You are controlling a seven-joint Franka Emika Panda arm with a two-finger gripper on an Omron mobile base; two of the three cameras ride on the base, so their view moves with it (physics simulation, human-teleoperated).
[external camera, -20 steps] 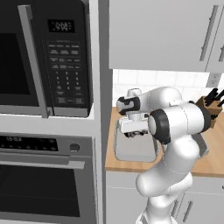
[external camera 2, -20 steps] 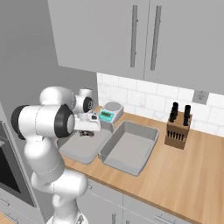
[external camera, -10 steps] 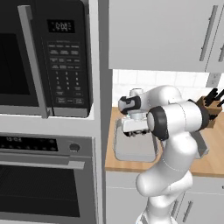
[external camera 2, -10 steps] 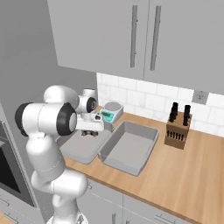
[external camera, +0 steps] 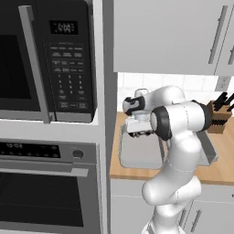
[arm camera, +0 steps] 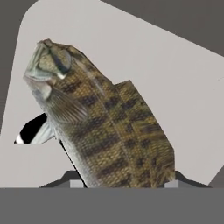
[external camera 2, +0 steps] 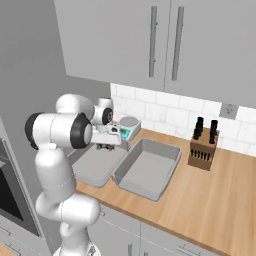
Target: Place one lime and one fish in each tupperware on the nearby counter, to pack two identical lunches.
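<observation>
Butcher-block counter (external camera: pixel 224 169) carries the near tupperware (external camera: pixel 137 157), and the gripper (external camera: pixel 139 134) hangs just above it. From the right, the second tupperware (external camera 2: pixel 150 172) lies beside. Hand view: the jaws clasp the brown fish (arm camera: pixel 98 122), its length slanting over the tub floor.

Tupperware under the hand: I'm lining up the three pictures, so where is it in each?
Left base view: the tub lies at centre, on the counter under the gripper.
Right base view: left of centre, the left one of two tubs.
Hand view: its pale floor, behind the fish.
Shared landmark: the knife block, at the right in both base views.
</observation>
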